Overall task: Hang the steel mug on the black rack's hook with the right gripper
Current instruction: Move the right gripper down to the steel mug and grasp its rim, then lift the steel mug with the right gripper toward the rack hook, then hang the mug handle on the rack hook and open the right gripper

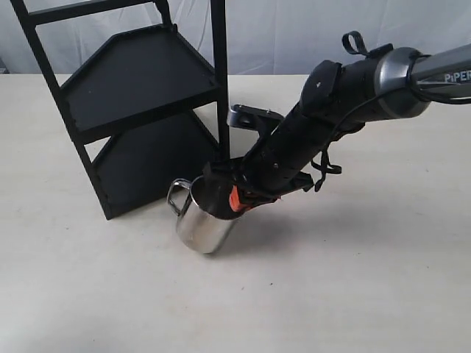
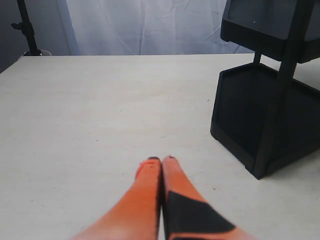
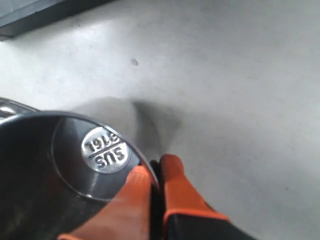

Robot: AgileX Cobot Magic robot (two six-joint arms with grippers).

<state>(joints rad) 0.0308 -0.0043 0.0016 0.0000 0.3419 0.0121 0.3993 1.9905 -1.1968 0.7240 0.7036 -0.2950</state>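
The steel mug (image 1: 202,224) stands tilted on the table in front of the black rack (image 1: 132,103), its handle (image 1: 176,195) turned to the rack. My right gripper (image 1: 234,200) is shut on the mug's rim, one orange finger inside and one outside. In the right wrist view the mug (image 3: 65,170) shows its stamped bottom, with the right gripper (image 3: 155,172) pinching its wall. My left gripper (image 2: 161,161) hovers shut and empty over the table, the black rack (image 2: 265,95) off to one side. I cannot make out the hook.
The pale table (image 1: 353,279) stretches round the mug and the rack. A white curtain (image 1: 294,29) hangs behind. A dark stand (image 2: 27,27) rises at the table's far corner in the left wrist view.
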